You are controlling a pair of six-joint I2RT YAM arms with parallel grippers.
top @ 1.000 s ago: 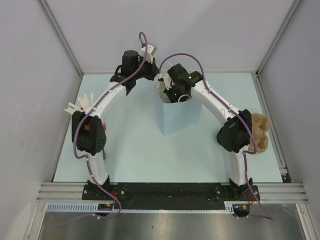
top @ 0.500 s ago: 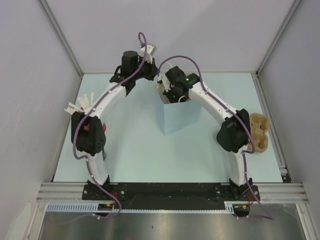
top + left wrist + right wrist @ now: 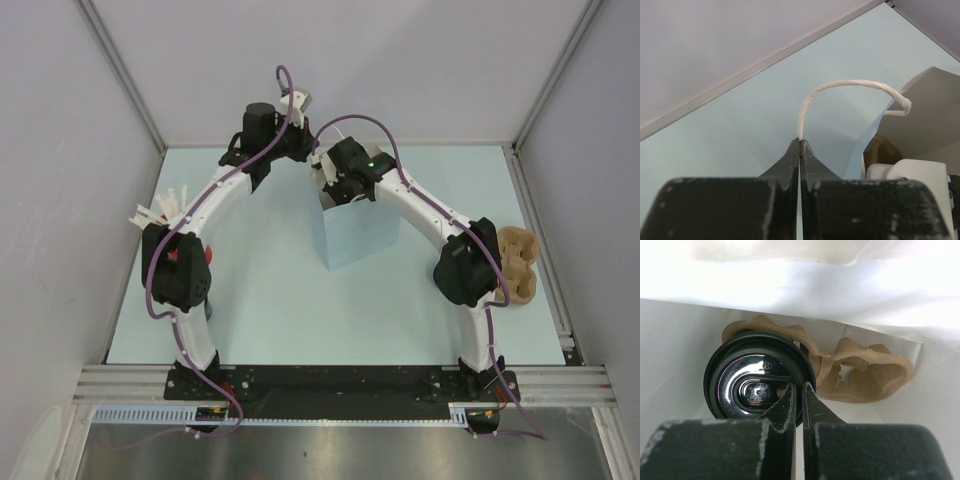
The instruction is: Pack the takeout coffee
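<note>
Black-fingered, the right gripper [image 3: 796, 386] is closed tight, tips at the lid rim of the takeout coffee [image 3: 747, 380], which sits in a brown pulp carrier [image 3: 860, 377] inside the pale-blue bag [image 3: 355, 238]. Farther back, the left gripper [image 3: 799, 141] pinches the bag's white handle [image 3: 840, 86].

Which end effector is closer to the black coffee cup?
Right. The right end effector is inside the bag, tips at the coffee cup; the left end effector pinches the handle outside.
</note>
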